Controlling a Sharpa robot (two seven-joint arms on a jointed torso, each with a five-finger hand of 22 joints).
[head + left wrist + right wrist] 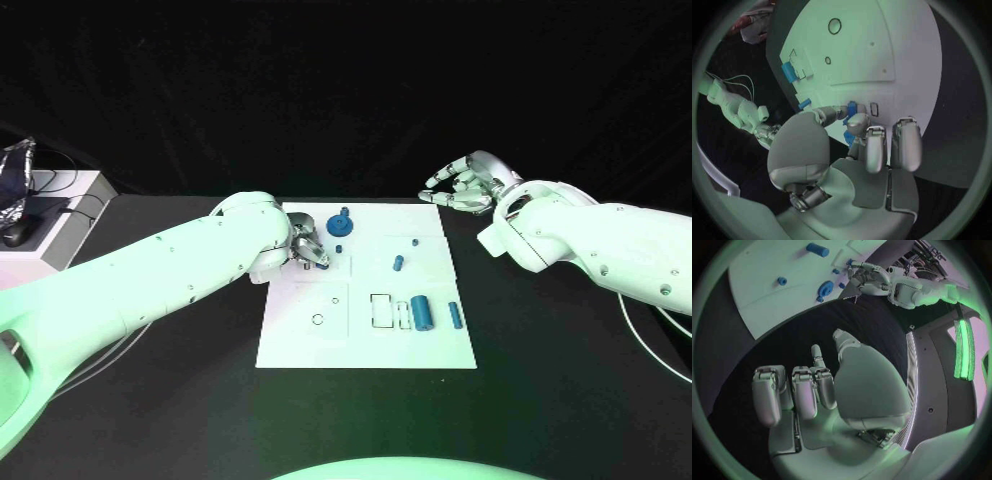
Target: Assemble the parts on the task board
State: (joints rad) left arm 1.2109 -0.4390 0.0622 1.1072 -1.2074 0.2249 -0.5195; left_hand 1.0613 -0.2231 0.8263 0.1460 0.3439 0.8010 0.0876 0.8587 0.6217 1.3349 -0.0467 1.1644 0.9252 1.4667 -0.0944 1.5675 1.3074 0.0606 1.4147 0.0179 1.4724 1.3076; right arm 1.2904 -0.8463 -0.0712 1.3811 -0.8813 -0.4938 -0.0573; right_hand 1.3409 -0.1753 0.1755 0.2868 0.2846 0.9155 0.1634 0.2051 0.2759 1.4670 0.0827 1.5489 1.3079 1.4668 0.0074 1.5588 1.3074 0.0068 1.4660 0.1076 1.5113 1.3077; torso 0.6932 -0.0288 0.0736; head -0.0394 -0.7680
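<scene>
The white task board point(296, 340) lies in the middle of the black table. My left hand point(307, 248) hovers over its far left part and pinches a small blue part point(851, 108) between thumb and finger, close to a small rectangular slot point(874, 108). A round blue part point(340, 225) stands near the board's far edge, and two small blue pegs point(398, 263) sit right of it. A blue cylinder point(421, 311) and a thin blue bar point(453, 315) lie at the right side. My right hand point(462, 185) hangs off the board's far right corner, fingers loosely bent, holding nothing.
A pale box with cables point(58, 215) stands at the table's far left edge. Outlined slots point(381, 310) and a small ring hole point(317, 320) mark the board's near half. Black table point(548, 340) surrounds the board on all sides.
</scene>
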